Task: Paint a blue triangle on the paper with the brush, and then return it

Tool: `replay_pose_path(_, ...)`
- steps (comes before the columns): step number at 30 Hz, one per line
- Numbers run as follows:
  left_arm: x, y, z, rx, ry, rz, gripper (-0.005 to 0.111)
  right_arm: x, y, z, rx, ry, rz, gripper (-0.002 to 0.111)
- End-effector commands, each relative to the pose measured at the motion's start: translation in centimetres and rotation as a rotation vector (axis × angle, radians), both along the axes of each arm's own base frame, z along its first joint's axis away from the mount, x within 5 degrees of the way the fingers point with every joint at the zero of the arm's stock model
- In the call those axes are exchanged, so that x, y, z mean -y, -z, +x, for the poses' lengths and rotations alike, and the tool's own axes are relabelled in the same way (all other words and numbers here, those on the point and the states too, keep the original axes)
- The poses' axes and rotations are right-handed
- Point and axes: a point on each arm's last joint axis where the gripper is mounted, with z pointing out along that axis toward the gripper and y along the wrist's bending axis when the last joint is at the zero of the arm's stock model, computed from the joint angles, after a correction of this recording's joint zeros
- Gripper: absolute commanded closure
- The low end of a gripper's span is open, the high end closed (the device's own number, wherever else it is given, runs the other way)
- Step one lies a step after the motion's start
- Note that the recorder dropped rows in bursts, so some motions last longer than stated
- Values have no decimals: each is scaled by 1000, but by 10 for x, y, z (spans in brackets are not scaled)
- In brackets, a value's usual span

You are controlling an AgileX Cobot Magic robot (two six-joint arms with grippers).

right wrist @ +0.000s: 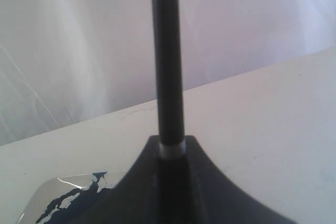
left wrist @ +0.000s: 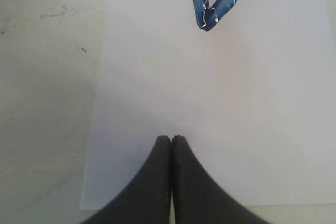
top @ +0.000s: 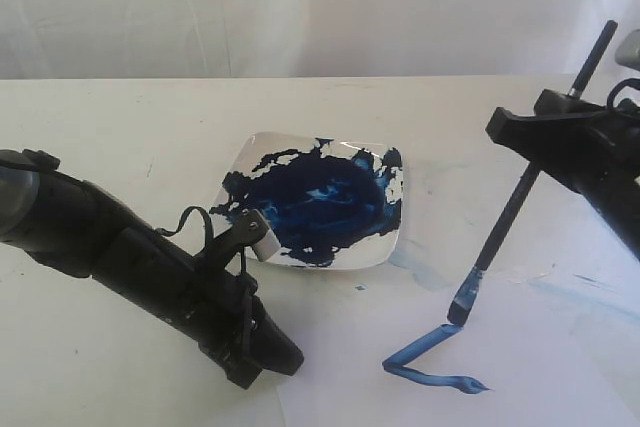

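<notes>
Clamped on the thin black-handled brush (top: 506,219), the right gripper (top: 545,132) should drag lightly and steadily to close the unfinished dark-blue triangle (top: 420,346) on the white paper sheet (top: 560,377).

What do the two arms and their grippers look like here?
The left arm is bulky matte black with a grey rear segment, thin black cables looping at the wrist and a small pale block. The left gripper has smooth tapered black jaws. The right arm and right gripper are black too.

Exterior view overlooks the table (top: 120,127) obliquely; left wrist view, closer, shares the blue triangle (top: 418,346).
</notes>
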Motion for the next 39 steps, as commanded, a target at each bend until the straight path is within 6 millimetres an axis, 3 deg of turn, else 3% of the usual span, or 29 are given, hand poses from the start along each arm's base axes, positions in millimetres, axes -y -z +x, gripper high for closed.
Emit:
replay_pose_path(1, 1, 0, -3, -4, 16, 3, 107, -1, -2, 1, 17, 1, 22, 108)
replay_pose_path(39, 1, 0, -3, -4, 16, 3, 107, -2, -2, 1, 20, -10, -10, 108)
